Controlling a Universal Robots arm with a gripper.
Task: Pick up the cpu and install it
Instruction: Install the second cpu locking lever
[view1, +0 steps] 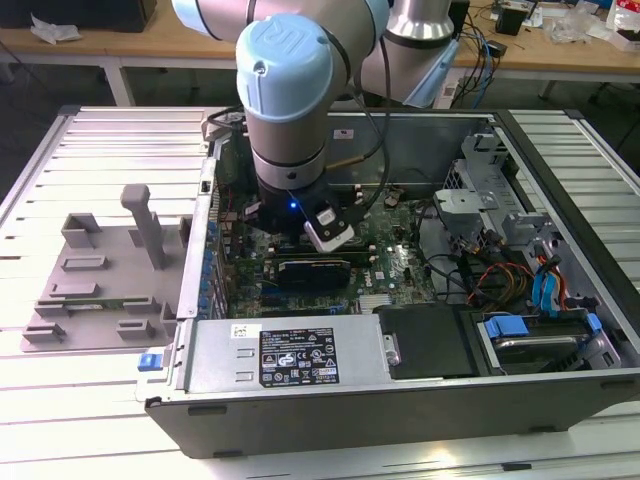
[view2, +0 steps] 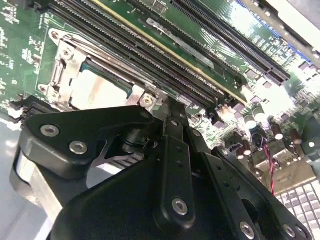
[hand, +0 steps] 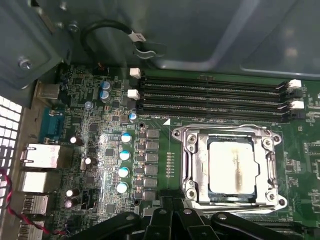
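Gripper (view2: 172, 107) clenched, holding nothing, poised just beside cpu (hand: 232, 167) seated in socket frame (hand: 192, 150) on motherboard (hand: 95, 135).

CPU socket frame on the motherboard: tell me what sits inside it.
Inside the socket frame lies the cpu, its silver top smeared. The gripper hangs just beside it. The contacts underneath are covered by the chip.

cpu (view2: 97, 92): in the second wrist view the black gripper (view2: 170, 112) linkage is covering its near edge from you.
socket frame (hand: 231, 167): in the first wrist view the gripper's links are hiding its lower edge.
motherboard (view1: 395, 250): the arm is blocking much of it in the exterior view.
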